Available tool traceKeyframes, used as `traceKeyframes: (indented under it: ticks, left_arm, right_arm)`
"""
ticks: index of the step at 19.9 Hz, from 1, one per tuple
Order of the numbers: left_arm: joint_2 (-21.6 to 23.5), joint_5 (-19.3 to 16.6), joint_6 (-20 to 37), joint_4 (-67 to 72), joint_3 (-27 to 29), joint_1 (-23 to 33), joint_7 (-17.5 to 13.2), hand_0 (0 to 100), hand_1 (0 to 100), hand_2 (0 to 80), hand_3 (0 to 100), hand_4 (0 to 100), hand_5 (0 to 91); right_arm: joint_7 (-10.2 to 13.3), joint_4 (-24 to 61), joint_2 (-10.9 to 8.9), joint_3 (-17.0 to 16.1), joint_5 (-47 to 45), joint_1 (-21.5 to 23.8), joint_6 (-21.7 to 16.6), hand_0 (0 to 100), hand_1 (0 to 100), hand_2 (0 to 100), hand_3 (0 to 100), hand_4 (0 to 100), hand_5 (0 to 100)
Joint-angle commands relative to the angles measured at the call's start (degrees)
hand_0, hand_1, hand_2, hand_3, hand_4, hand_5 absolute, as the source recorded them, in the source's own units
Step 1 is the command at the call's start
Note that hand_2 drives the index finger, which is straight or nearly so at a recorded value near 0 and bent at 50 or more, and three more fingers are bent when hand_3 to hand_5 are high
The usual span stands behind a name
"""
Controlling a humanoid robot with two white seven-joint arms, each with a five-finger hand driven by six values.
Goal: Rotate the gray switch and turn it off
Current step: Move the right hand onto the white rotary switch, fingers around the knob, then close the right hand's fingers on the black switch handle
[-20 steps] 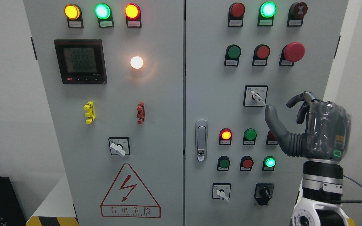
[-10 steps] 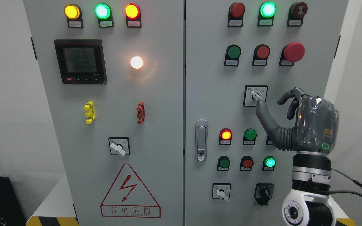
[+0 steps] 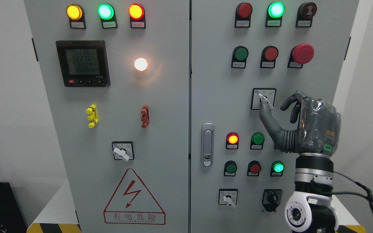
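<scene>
The gray rotary switch (image 3: pixel 265 100) sits in a black-framed square plate on the right cabinet door, its pale lever slanting from upper left down to lower right. My right hand (image 3: pixel 274 108) is raised just beside it, lower right of the plate. Its thumb (image 3: pixel 264 114) points up and touches or nearly touches the lever's lower end, covering the plate's bottom edge. The other fingers (image 3: pixel 290 103) are bent and hang to the right of the plate, apart from the lever. Nothing is held. No left arm shows.
On the same door, a red mushroom button (image 3: pixel 302 53) sits above, lit indicator lamps (image 3: pixel 232 139) below, a second pale switch (image 3: pixel 228 198) and a black key switch (image 3: pixel 271 198) at the bottom. A door handle (image 3: pixel 207 144) is at its left edge. The left door carries another switch (image 3: pixel 122 151).
My right hand has moved left and slightly up, from beside the switch plate to against it. The thumb now overlaps the plate's lower edge. The lever's angle looks unchanged.
</scene>
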State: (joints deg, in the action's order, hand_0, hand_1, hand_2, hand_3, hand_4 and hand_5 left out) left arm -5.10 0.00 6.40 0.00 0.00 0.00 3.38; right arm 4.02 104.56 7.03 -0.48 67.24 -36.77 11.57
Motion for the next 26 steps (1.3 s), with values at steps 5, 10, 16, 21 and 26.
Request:
traceKeyframes:
  ticks: [5,10,16,21,26]
  left_arm:
    - [0.00,1.14,0.02,-1.41,0.44,-0.53,-0.04,12,39,0.0,0,0,0.0]
    - [0.00,1.14,0.02,-1.41,0.44,-0.53,-0.04,12,39,0.0,0,0,0.0]
    - [0.00,1.14,0.02,-1.41,0.44,-0.53,-0.04,12,39,0.0,0,0,0.0]
    - [0.00,1.14,0.02,-1.41,0.44,-0.53,-0.04,12,39,0.0,0,0,0.0]
    - [0.00,1.14,0.02,-1.41,0.44,-0.53,-0.04,12,39,0.0,0,0,0.0]
  right_arm:
    - [-0.15,-1.73,0.27,0.74,-0.09,-0.75,-0.14,15,15,64,98,100,100]
    - [-0.15,-2.87,0.27,0.83,0.00,-1.81,0.03,14,15,64,98,100,100]
    - [-1.56,-3.13,0.27,0.91,0.00,-1.81,0.04,14,17,64,98,100,100]
    - [-1.56,-3.48,0.27,0.91,0.09,-2.34,0.30,13,20,64,98,100,100]
    - [-1.56,-3.92,0.27,0.91,0.09,-3.13,0.30,13,23,65,98,100,100]
